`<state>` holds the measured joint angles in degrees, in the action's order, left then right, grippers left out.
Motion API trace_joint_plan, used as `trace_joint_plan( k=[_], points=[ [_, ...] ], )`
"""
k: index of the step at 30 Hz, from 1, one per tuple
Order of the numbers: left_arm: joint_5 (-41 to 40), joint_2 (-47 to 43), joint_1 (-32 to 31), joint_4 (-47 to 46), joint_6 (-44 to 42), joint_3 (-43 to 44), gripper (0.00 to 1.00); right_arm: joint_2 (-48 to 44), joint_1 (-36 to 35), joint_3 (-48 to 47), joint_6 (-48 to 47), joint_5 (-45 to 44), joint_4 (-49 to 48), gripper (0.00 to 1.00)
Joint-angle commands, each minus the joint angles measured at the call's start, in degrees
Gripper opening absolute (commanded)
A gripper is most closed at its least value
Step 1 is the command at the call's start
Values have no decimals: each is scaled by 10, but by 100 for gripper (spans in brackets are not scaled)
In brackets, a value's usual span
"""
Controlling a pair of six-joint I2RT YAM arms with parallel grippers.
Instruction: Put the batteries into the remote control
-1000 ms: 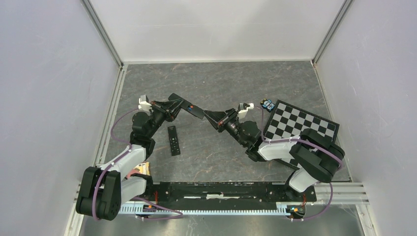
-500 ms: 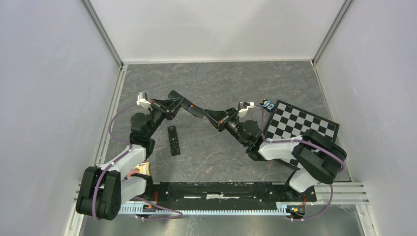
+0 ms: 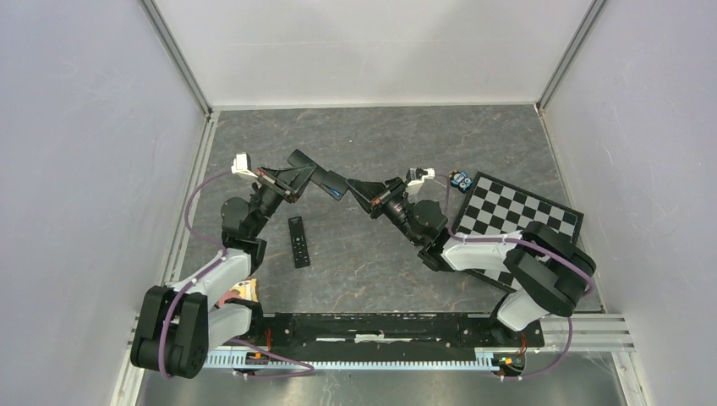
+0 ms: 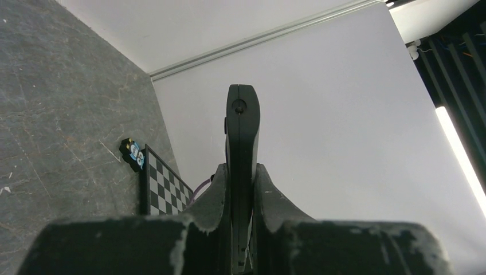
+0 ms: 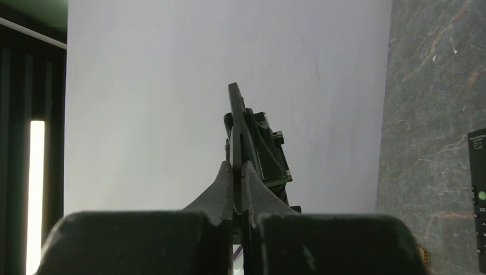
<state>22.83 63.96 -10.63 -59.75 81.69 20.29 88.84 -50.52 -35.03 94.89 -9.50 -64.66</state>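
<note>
My left gripper is shut on a black remote and holds it above the floor; the left wrist view shows the remote edge-on between the fingers. My right gripper is shut on a thin flat black cover, seen edge-on in the right wrist view. The cover lies over the held remote's end. A small blue fleck shows at that end. I cannot make out the batteries otherwise.
A second black remote lies on the grey floor below the left gripper and shows at the right wrist view's edge. A checkerboard lies at the right, with a small black-and-blue object at its far corner. White walls surround the floor.
Both grippers have moved a little away from the bases, still holding the remote and the cover. The cover now lies over the remote's battery end.
</note>
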Motion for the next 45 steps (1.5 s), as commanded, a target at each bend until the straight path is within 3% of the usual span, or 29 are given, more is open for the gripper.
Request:
trace_joint_plan(
  k=[1, 13, 29, 40, 45],
  points=[
    [-1, 0, -1, -38, -30, 13, 2, -13, -1, -18, -12, -6, 39, 0],
    [-38, 0, -1, 6, -17, 27, 2, -37, -7, -24, -43, -16, 121, 0],
    [-28, 19, -1, -6, -23, 44, 2, -28, -9, -52, -64, -2, 146, 0],
    [-24, 16, -2, -41, -20, 25, 2, -29, -10, -79, -68, -34, 214, 0],
    [-17, 22, -3, -104, -18, 11, 2, -20, -10, -95, -49, -25, 242, 0]
  ],
)
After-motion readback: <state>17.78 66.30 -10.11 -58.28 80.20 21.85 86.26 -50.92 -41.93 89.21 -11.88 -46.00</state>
